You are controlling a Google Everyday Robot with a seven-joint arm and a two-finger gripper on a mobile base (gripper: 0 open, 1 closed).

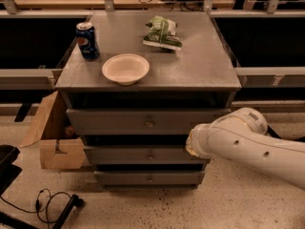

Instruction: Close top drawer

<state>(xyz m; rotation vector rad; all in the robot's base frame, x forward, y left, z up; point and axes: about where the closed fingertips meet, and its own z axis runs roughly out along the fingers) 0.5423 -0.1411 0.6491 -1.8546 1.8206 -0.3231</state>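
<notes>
Top drawer projects slightly, not yet shut. Claw sits at its lower right corner, apparently placed to push it in. Claw opening: cannot tell.

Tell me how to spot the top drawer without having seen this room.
Find the grey cabinet carrying a bowl, soda can and snack bag. Of three drawers down its front, the top drawer is uppermost, pulled out beyond the two below. The gripper sits by its lower right corner.
</notes>
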